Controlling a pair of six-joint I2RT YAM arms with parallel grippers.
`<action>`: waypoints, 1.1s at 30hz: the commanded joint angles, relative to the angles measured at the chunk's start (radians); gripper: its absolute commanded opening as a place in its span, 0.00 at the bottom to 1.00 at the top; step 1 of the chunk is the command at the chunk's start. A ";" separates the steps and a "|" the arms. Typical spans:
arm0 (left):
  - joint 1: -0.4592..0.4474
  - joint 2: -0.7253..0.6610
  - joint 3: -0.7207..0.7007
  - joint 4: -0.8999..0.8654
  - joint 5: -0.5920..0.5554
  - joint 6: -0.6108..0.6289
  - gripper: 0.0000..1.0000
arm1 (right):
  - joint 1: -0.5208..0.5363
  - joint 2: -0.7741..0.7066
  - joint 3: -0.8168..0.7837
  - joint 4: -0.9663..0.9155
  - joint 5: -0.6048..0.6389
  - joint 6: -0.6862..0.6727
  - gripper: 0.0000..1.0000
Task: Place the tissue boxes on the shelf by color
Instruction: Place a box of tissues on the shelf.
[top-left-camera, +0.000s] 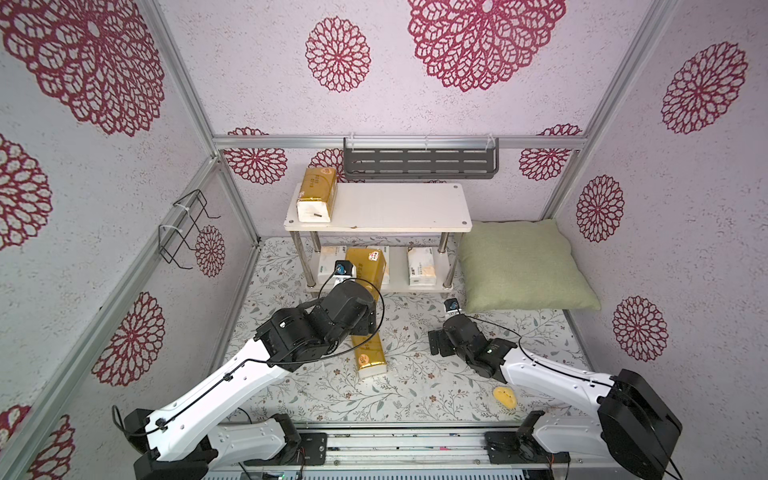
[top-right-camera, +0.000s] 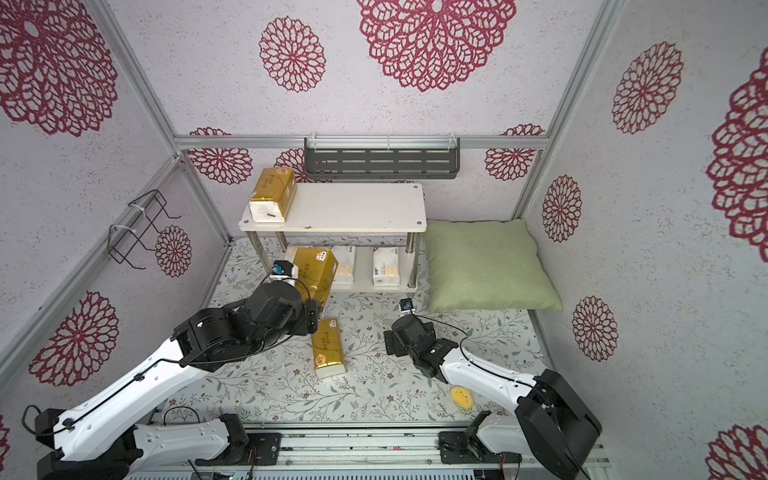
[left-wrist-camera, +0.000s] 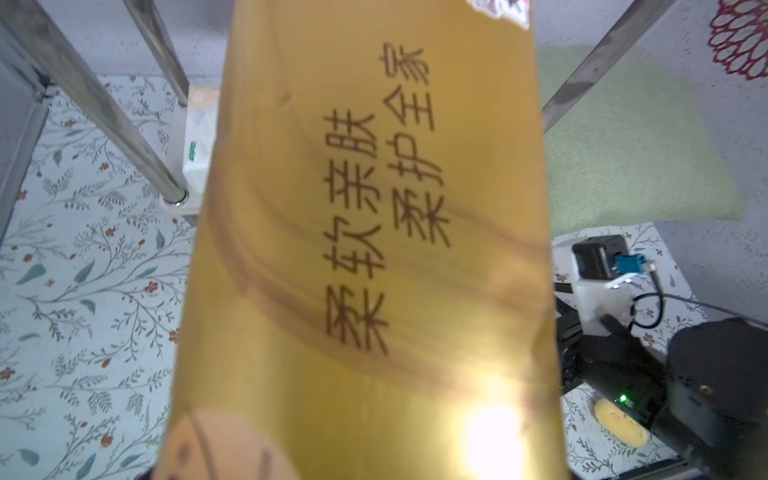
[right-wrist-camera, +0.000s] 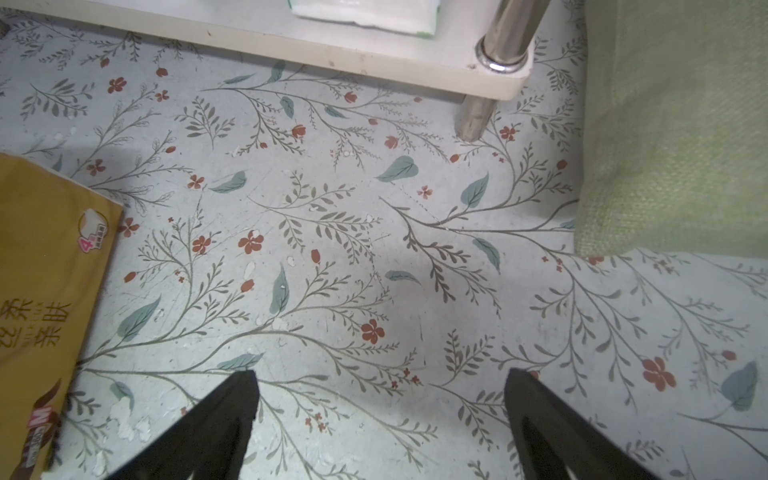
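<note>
A gold tissue box (top-left-camera: 368, 266) hangs tilted in front of the lower tier of the white shelf (top-left-camera: 395, 208), with my left gripper (top-left-camera: 360, 296) shut on it. That box (left-wrist-camera: 374, 249) fills the left wrist view and hides the fingers. A second gold tissue box (top-left-camera: 318, 193) lies at the left end of the top board. A third (top-left-camera: 370, 353) lies on the floor, also seen in the right wrist view (right-wrist-camera: 41, 291). White tissue boxes (top-left-camera: 422, 266) (top-right-camera: 345, 264) sit on the lower tier. My right gripper (right-wrist-camera: 380, 374) hovers open over bare floor right of the floor box.
A green pillow (top-left-camera: 523, 266) lies right of the shelf, close to the right arm. A small yellow object (top-left-camera: 505, 397) sits on the floor near the right arm's base. A grey slotted rack (top-left-camera: 419, 160) hangs on the back wall, a black wire rack (top-left-camera: 183, 228) on the left wall.
</note>
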 joint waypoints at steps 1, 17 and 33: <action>-0.015 0.051 0.105 0.000 -0.058 0.093 0.77 | 0.005 -0.033 0.036 -0.016 0.028 -0.002 0.99; 0.136 0.323 0.586 0.043 -0.037 0.314 0.78 | 0.005 -0.040 0.026 -0.018 0.024 0.005 0.99; 0.333 0.634 0.873 0.145 0.063 0.318 0.78 | 0.005 -0.024 0.009 -0.013 0.021 0.011 0.99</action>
